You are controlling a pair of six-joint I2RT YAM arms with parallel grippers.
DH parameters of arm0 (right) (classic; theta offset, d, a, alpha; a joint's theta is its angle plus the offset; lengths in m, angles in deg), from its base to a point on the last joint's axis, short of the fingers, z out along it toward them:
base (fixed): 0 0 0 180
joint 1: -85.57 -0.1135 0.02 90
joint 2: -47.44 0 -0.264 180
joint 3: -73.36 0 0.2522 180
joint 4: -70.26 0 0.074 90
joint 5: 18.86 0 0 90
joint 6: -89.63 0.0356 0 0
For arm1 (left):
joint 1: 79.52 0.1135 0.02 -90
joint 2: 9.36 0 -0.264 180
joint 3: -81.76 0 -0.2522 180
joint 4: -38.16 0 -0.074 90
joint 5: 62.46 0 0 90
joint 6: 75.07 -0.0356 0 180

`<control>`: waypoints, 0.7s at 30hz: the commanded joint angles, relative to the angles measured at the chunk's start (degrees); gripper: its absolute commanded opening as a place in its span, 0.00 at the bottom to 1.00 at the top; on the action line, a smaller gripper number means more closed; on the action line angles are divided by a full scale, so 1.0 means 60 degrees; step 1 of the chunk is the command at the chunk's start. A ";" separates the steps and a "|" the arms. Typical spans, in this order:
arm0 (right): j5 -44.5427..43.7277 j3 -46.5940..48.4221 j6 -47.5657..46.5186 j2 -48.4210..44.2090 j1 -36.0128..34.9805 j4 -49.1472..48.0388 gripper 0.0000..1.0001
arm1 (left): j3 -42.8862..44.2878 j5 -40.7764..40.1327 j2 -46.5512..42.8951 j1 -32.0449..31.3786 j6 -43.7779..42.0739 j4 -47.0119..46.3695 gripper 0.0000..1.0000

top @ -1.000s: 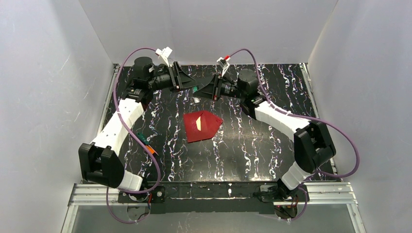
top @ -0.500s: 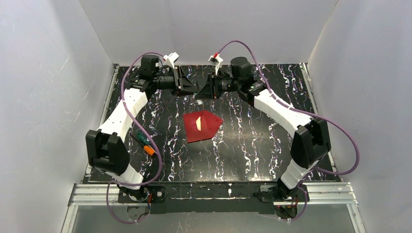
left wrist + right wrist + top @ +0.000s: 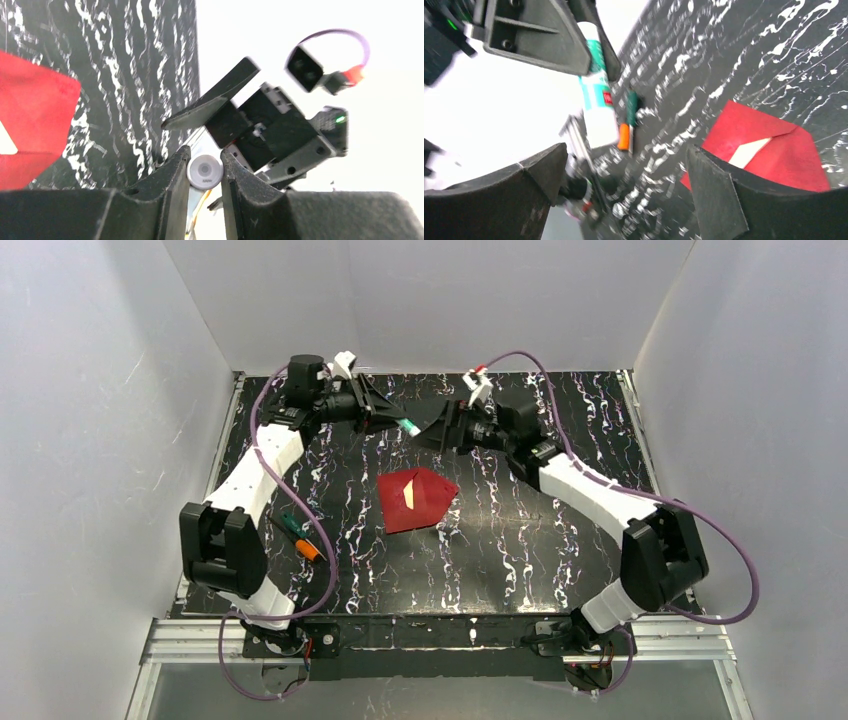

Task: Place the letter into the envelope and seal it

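Note:
The dark red envelope (image 3: 418,502) lies flat mid-table, and a white sliver of the letter (image 3: 409,493) shows through its flap. Both also appear in the right wrist view, the envelope (image 3: 784,150) with the letter (image 3: 749,151) peeking out. Above the far part of the table my left gripper (image 3: 392,419) is shut on a white glue stick with a teal label (image 3: 408,425). Its round end (image 3: 205,171) sits between the left fingers (image 3: 175,170). My right gripper (image 3: 432,428) faces the stick from the right, open and empty (image 3: 625,152), a short gap away.
An orange-handled and a green-handled tool (image 3: 300,537) lie on the black marbled table (image 3: 520,540) near the left arm. White walls close in the back and both sides.
My right gripper opened wide and drew back to the right, off the glue stick. The left gripper closed tighter on the stick and keeps holding it up.

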 commanded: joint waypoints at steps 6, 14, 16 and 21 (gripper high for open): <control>-0.2934 -0.1884 0.8025 -0.0798 -0.0003 -0.7568 0.95 | 0.0152 -0.0784 -0.0949 0.0162 0.2957 -0.2832 0.00; -0.3059 -0.0906 0.9480 -0.0076 -0.0044 -0.7677 0.79 | 0.0363 -0.0772 -0.1188 0.0162 0.3281 -0.2891 0.00; -0.2935 -0.0773 0.9519 0.0039 -0.0106 -0.7552 0.72 | 0.0384 -0.0753 -0.1152 0.0162 0.3297 -0.2891 0.00; -0.2845 -0.0654 0.9004 -0.0036 -0.0145 -0.6850 0.65 | 0.0388 -0.0758 -0.1178 0.0162 0.3337 -0.2920 0.00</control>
